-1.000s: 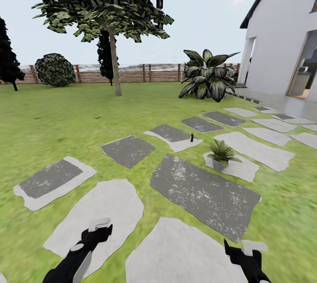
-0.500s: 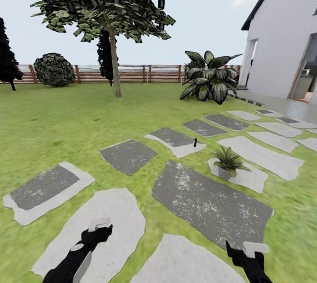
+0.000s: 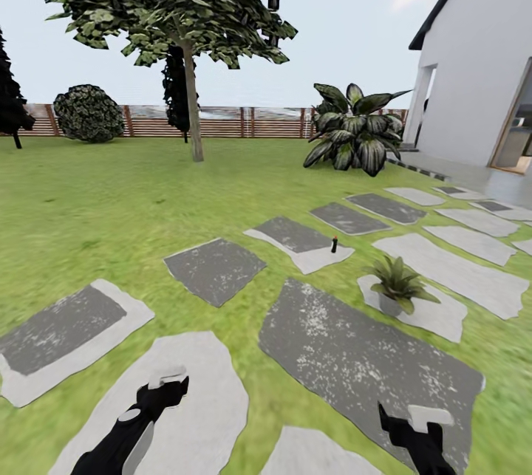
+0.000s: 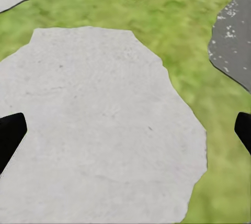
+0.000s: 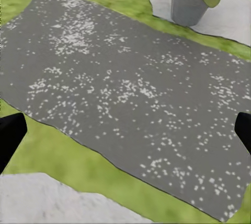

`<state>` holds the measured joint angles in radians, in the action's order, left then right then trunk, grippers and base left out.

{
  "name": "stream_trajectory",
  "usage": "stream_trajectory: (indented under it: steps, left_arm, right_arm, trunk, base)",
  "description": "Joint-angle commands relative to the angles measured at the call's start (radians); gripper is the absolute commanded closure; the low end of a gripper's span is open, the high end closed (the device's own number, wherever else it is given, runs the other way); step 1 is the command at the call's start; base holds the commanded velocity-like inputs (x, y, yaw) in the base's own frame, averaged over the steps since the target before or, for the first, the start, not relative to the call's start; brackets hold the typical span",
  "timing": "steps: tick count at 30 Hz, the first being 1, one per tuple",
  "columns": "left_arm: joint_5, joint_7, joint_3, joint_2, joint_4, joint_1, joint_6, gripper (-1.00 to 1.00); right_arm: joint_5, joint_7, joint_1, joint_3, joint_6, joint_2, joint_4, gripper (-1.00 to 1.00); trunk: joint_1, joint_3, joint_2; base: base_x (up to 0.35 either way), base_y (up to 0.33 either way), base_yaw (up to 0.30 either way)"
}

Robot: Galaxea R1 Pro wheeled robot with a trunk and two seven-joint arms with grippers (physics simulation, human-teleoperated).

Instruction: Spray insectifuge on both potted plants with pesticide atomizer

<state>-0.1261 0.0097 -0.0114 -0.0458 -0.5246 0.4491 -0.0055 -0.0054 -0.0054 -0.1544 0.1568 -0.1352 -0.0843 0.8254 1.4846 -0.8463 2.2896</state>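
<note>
The pesticide atomizer [image 3: 334, 244] is a small dark bottle with a red tip, standing upright on a pale stepping stone [image 3: 314, 258] ahead and right of centre. Just nearer and to its right, a potted plant [image 3: 397, 285] with pointed green leaves sits in a grey pot [image 5: 186, 7] on another pale stone. My left gripper [image 3: 168, 383] hangs low at the left over a light stone [image 4: 99, 125], open and empty. My right gripper [image 3: 412, 420] hangs low at the right over a dark speckled slab [image 5: 130, 88], open and empty. Both are well short of the bottle.
Grey stepping stones cross the lawn toward a white house [image 3: 480, 83] at the right. A tree [image 3: 192, 98] stands ahead on the left, and a big broad-leafed plant [image 3: 355, 137] near the house. A wooden fence [image 3: 222, 122] and a round shrub [image 3: 89, 113] close the back.
The whole view has shifted: the base rolls forward, so the stones, bottle and potted plant sit lower and nearer. Both arms keep their pose and the grippers stay open.
</note>
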Motion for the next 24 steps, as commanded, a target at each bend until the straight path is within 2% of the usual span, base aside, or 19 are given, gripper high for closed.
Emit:
stream_trajectory:
  steps: [1,24]
  left_arm:
    - [-0.010,0.001,0.001,0.000,0.000,0.000,-0.001,-1.00]
    - [-0.010,0.001,0.001,0.000,0.000,0.000,-0.001,-1.00]
  right_arm:
    - [-0.001,-0.001,0.000,0.000,-0.003,0.001,0.000,-1.00]
    - [-0.003,-0.002,-0.001,0.002,0.006,0.003,0.001,-1.00]
  trunk:
    - [0.000,-0.001,0.000]
    - [0.000,-0.001,0.000]
  base:
    - [0.332,0.076,0.000]
    - [0.332,0.076,0.000]
